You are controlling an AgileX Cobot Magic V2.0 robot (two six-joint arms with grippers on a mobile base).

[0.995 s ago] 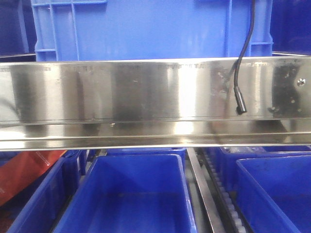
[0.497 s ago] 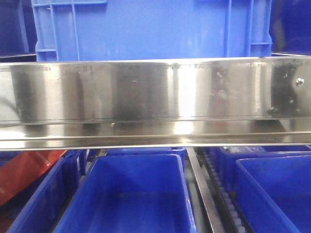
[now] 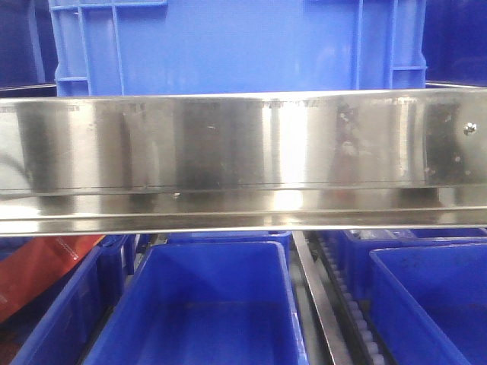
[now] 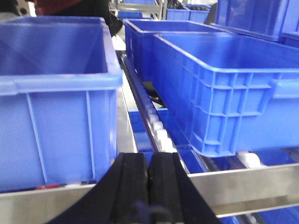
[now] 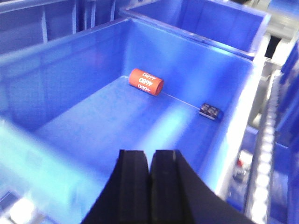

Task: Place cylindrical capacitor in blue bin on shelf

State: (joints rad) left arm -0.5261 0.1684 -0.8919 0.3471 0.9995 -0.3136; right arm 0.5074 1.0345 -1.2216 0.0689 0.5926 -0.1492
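Note:
An orange cylindrical capacitor (image 5: 146, 81) with white print lies on its side on the floor of a blue bin (image 5: 65, 79), near the far wall. My right gripper (image 5: 150, 156) hangs above the bin's near end, shut with nothing between its black fingers. My left gripper (image 4: 149, 158) is also shut and empty, just in front of the shelf's steel rail (image 4: 243, 184), between two blue bins. The shelf's wide shiny front rail (image 3: 228, 144) fills the front view, where neither gripper shows.
A small dark flat part (image 5: 210, 111) lies in the same bin by its right wall. White roller tracks (image 4: 156, 126) run between a tall bin (image 4: 51, 93) and a wide bin (image 4: 224, 79). Lower bins (image 3: 213, 304) and an orange-red object (image 3: 38, 274) sit below the rail.
The black cable that hung in front of the rail at the right earlier has gone from the front view. Bins and rail have not moved.

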